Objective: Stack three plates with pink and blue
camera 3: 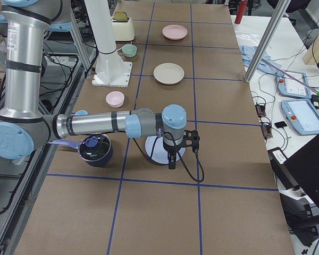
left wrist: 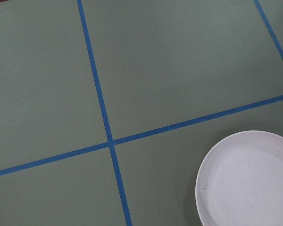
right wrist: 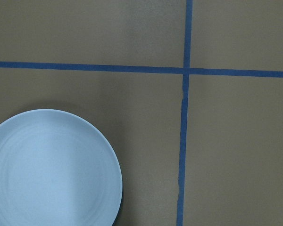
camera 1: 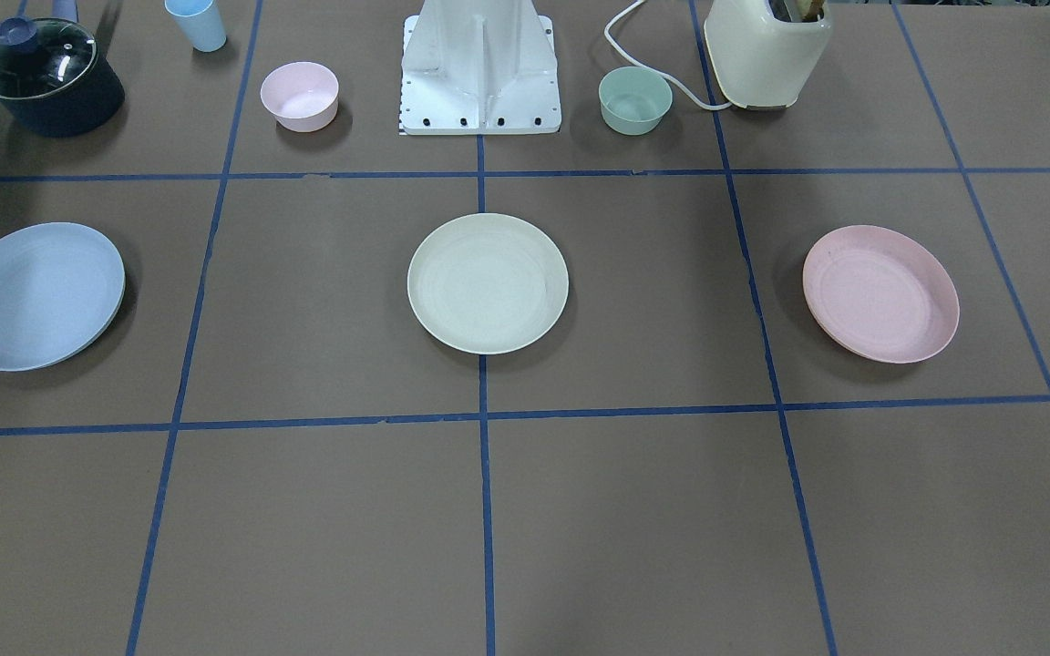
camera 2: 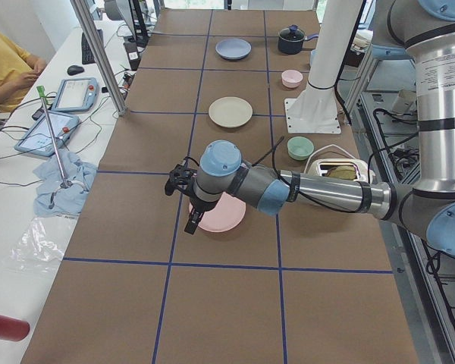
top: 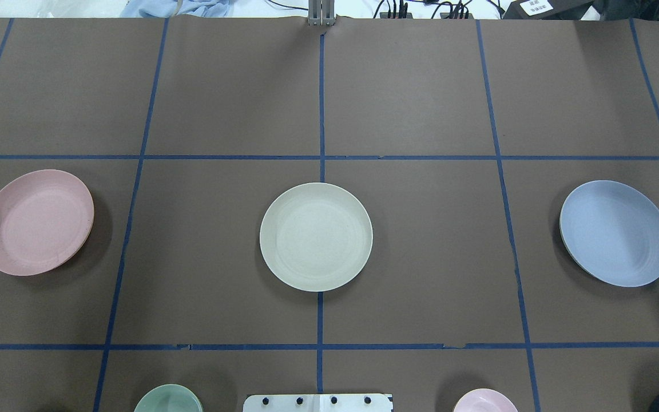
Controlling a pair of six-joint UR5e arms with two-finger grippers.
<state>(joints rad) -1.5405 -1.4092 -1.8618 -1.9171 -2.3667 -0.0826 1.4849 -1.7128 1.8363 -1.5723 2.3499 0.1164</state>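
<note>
Three plates lie apart in a row across the table. The cream plate [camera 1: 487,283] is in the middle, also in the overhead view [top: 316,236]. The pink plate [camera 1: 880,293] [top: 36,222] lies on my left side, and the blue plate [camera 1: 35,295] [top: 615,233] on my right. My left gripper [camera 2: 185,205] hangs above the pink plate's [camera 2: 226,218] outer edge. My right gripper [camera 3: 183,151] hangs above the blue plate [camera 3: 158,152]. Both grippers show only in the side views, so I cannot tell whether they are open or shut. The wrist views show the pink plate [left wrist: 247,181] and the blue plate [right wrist: 52,172] below.
Near the robot base [camera 1: 479,68] stand a dark pot with a glass lid [camera 1: 49,77], a small blue cup [camera 1: 197,23], a small pink bowl [camera 1: 299,96], a green bowl [camera 1: 635,100] and a cream toaster [camera 1: 766,50]. Blue tape lines grid the brown table.
</note>
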